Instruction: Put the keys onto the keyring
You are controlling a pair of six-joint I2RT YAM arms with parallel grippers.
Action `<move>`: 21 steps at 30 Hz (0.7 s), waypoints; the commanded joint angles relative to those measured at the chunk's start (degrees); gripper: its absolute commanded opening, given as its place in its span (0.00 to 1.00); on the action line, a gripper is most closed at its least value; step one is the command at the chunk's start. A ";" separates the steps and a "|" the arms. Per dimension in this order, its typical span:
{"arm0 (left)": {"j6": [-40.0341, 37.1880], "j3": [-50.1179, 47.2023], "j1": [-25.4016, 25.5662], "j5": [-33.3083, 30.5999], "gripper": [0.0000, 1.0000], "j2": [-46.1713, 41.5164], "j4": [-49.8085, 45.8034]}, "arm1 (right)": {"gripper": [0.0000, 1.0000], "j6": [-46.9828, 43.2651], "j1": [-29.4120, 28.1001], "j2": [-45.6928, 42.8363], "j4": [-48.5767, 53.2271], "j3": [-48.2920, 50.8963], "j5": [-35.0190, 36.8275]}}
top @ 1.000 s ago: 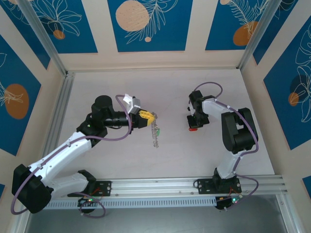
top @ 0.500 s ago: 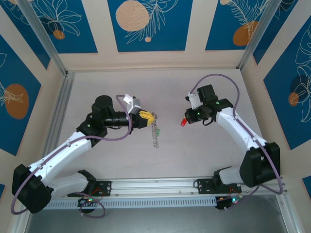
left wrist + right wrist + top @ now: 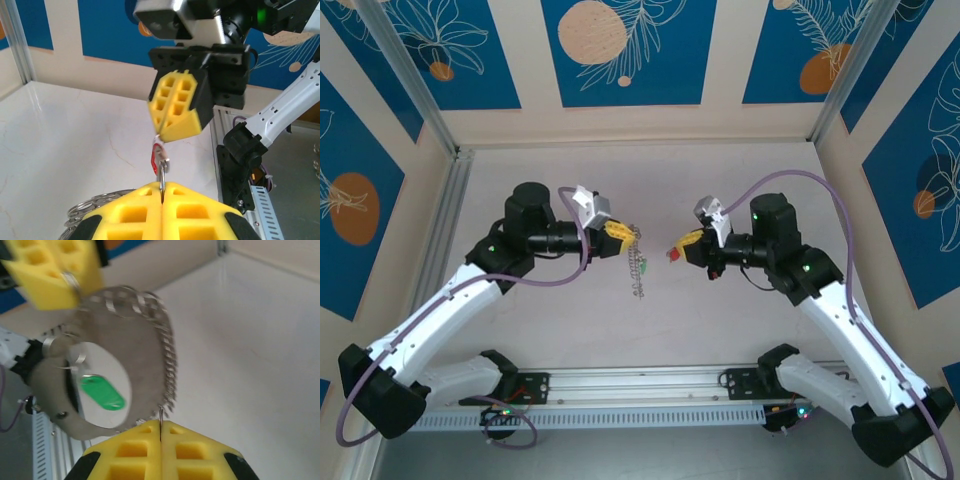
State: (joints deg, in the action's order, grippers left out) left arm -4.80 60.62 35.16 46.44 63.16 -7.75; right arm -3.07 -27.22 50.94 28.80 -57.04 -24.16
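Red key (image 3: 673, 254) in right claw (image 3: 683, 245), keyring (image 3: 639, 266) opposite.

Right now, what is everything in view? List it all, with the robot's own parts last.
Tiny red plastic-headed key: one, red, pinched by the right gripper above the table.
Tiny green plastic-headed key: one, green, hanging at the keyring chain.
Thin silvery beaded metal keyring: one, silver-grey, dangling from the left gripper.
Table: one, whitish, under both arms.
Left gripper: one, yellow fingers, shut on the keyring.
Right gripper: one, yellow fingers, shut on the red plastic-headed key.
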 commanded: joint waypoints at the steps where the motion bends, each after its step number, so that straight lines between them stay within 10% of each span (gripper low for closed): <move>1: -6.59 4.41 0.34 4.23 0.00 -1.21 -4.74 | 0.00 -0.13 -2.45 -1.22 -4.05 -2.71 -4.59; 21: -21.95 13.68 0.84 11.30 0.00 -0.87 -25.59 | 0.00 -11.01 -10.22 8.31 4.47 -21.98 -13.61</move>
State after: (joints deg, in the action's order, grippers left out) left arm -22.81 71.94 35.64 55.46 62.26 -30.11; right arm -11.22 -35.73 58.76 28.18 -76.51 -36.47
